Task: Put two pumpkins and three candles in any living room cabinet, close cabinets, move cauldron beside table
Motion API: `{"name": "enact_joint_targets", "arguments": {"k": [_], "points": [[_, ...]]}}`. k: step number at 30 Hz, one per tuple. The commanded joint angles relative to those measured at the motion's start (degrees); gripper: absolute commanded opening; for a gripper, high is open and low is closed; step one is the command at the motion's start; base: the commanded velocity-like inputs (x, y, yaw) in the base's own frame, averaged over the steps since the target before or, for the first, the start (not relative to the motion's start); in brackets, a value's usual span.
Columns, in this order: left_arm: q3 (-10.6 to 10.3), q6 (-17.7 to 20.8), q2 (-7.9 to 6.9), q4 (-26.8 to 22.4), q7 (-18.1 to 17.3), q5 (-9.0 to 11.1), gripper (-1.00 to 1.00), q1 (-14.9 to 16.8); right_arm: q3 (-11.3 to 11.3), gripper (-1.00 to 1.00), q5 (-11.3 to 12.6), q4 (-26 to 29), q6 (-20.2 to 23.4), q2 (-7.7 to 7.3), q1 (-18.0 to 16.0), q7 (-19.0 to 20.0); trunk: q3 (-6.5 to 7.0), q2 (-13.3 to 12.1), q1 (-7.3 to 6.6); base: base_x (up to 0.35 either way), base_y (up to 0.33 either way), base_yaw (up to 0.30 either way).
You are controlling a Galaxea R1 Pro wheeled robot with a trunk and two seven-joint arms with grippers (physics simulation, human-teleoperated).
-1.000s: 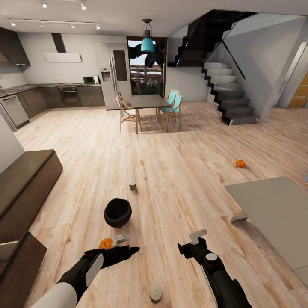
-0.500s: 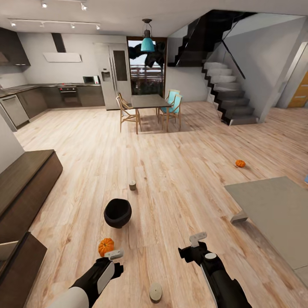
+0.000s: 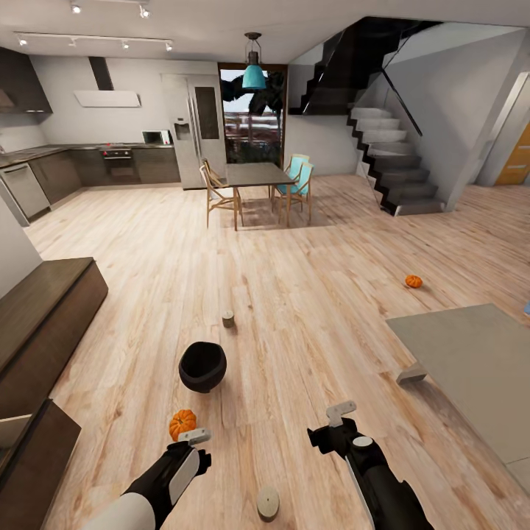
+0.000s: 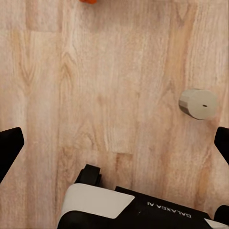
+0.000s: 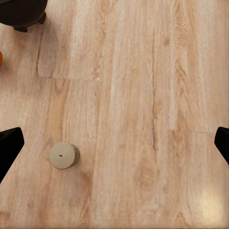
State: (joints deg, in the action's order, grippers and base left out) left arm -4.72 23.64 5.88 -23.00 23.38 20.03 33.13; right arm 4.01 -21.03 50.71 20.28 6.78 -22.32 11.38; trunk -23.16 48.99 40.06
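Both claws hang spread wide over the wood floor [image 3: 309, 309], gripping nothing: left claw [image 4: 114, 143], right claw [image 5: 114, 143]. From the head, a pumpkin [image 3: 182, 423] sits just beyond the left claw, near the empty black cauldron [image 3: 202, 366]. One candle [image 3: 268, 503] stands between the arms, another [image 3: 228, 319] beyond the cauldron; a second pumpkin [image 3: 413, 281] lies far right.

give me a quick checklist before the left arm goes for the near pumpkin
1. Left end effector open and empty: ok.
2. Near pumpkin free on the floor, just ahead of it: ok.
3. Cauldron apart from the pumpkin: ok.
4. Right end effector empty and off to the side: ok.
5. Nearest candle upright, clear of the left arm: ok.
6. Cabinet drawer open to receive it: cannot tell.
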Motion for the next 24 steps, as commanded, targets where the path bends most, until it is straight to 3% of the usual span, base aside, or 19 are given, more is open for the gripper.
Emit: {"name": "enact_joint_targets", "arguments": {"k": [1, 5, 8, 9, 16, 19, 20, 21, 24], "points": [[0.05, 0.05, 0.00, 0.00, 0.00, 0.00, 1.00, 0.00, 0.01, 1.00, 0.01, 0.05, 0.01, -0.01, 0.00, 0.01, 0.00, 0.00, 0.00, 0.000, 0.000, 0.000], [0.20, 0.57, 0.08, -0.02, 0.12, 1.61, 1.00, 0.00, 0.02, 1.00, 0.09, 0.47, 0.14, -0.03, 0.00, 0.03, 0.00, 0.00, 0.00, 0.000, 0.000, 0.000], [0.22, 0.92, -0.07, 0.00, 0.23, 5.37, 1.00, 0.00, 0.10, 1.00, 0.17, 0.84, 0.28, -0.13, 0.00, 0.09, 0.00, 0.00, 0.00, 0.000, 0.000, 0.000], [0.17, 1.01, -0.34, 0.31, 0.30, 8.75, 1.00, 0.03, 0.09, 1.00, 0.18, 0.97, 0.35, 0.05, 0.00, 1.12, 0.00, 0.00, 0.00, 0.000, 0.000, 0.000], [0.15, 0.82, -0.01, 0.93, 0.11, 9.32, 1.00, 0.00, -0.02, 1.00, 0.07, 3.32, 1.32, 0.05, 0.00, 1.54, -0.36, 0.80, 0.44, 0.000, 0.000, 0.000], [0.13, 0.88, 0.14, 1.01, 0.09, 9.40, 1.00, 0.00, -0.27, 1.00, 0.03, 5.87, 8.74, 0.11, -0.30, 1.58, -0.90, 2.01, 1.10, 0.000, 0.000, 0.000], [0.02, 0.99, 0.68, 0.76, 0.09, 9.36, 1.00, 0.00, -3.06, 1.00, 0.10, 6.63, 18.11, 0.21, -4.02, 1.55, -1.08, 2.41, 1.32, 0.000, 0.000, 0.000], [-0.06, 1.03, 0.88, 0.23, 0.09, 9.34, 1.00, 0.05, -4.29, 1.00, 0.19, 6.41, 20.99, 0.23, -6.32, 1.54, -1.26, 2.81, 1.54, 0.000, 0.000, 0.000], [-0.10, 1.09, 1.15, -2.14, 0.12, 9.33, 1.00, 0.36, -5.03, 1.00, 0.31, 6.55, 25.07, 0.28, -8.78, 1.59, -1.80, 4.01, 2.20, 0.000, 0.000, 0.000]]}}
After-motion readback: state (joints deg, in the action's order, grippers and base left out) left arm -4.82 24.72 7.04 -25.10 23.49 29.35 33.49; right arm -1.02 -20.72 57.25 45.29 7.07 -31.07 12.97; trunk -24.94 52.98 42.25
